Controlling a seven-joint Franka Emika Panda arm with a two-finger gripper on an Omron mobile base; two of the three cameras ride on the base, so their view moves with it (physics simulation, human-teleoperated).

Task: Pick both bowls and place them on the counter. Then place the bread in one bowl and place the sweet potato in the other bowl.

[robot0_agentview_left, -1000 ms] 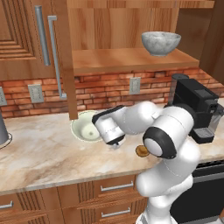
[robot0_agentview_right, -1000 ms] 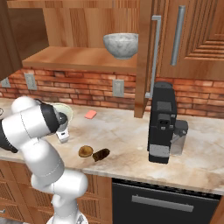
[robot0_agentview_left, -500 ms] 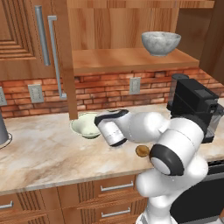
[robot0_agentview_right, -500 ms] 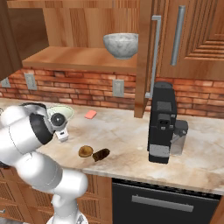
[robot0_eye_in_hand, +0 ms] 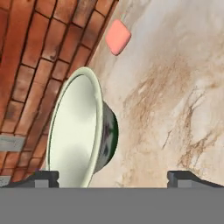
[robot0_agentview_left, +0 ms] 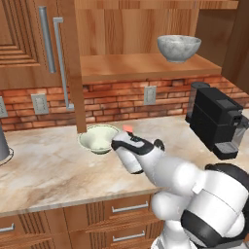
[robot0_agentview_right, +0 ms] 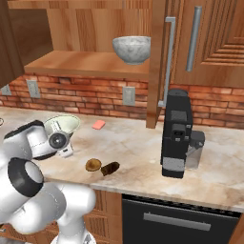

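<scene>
Brick-backed kitchen, beige-and-cream marbled stone bench (robot0_agentview_left: 44, 175). Note the cream-white round bowl with pale green inside (robot0_agentview_left: 98, 138) resting upright on the bench near the wall, released. The end effector (robot0_eye_in_hand: 113, 179) stands spread wide, holding nothing, with the bowl just ahead of it. The mottled grey stone-look bowl (robot0_agentview_right: 131, 49) sits on the wooden shelf (robot0_agentview_right: 86, 64); treat it as rigid, probably heavy, smooth and breakable, and pinch it across the rim wall. The round tan bun (robot0_agentview_right: 93, 165) and the dark brown oblong sweet potato (robot0_agentview_right: 110, 168) lie side by side near the bench's front edge
</scene>
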